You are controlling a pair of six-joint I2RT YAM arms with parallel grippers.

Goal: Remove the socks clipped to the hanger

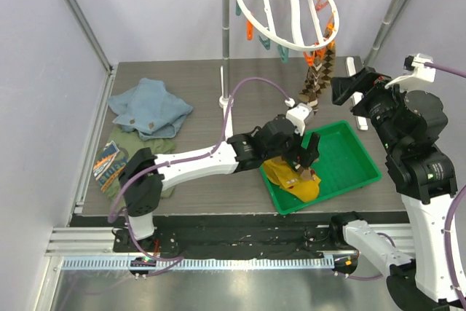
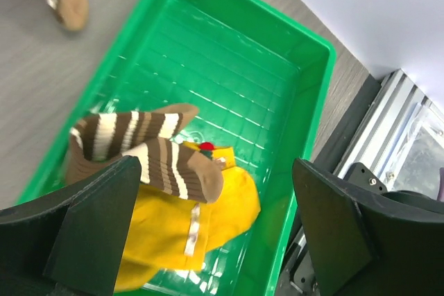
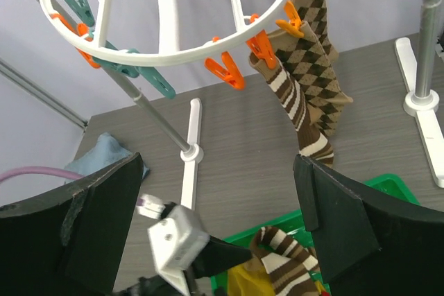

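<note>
Between socks: left end effector (image 2: 215, 206) and right end effector (image 3: 218, 199) gape empty; next, unclip brown patterned socks (image 1: 320, 74) at white round plastic hanger's (image 1: 253, 25) five o'clock.

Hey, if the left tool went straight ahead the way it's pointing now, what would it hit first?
Probably the brown-and-white striped sock lying on the yellow sock in the green tray; the left tool is open just above it.

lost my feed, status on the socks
Left gripper open over green tray, right gripper open below hanger. Brown-striped sock and yellow sock in tray. Hanging striped sock, diamond-patterned socks still clipped. Nothing blocking.
</note>
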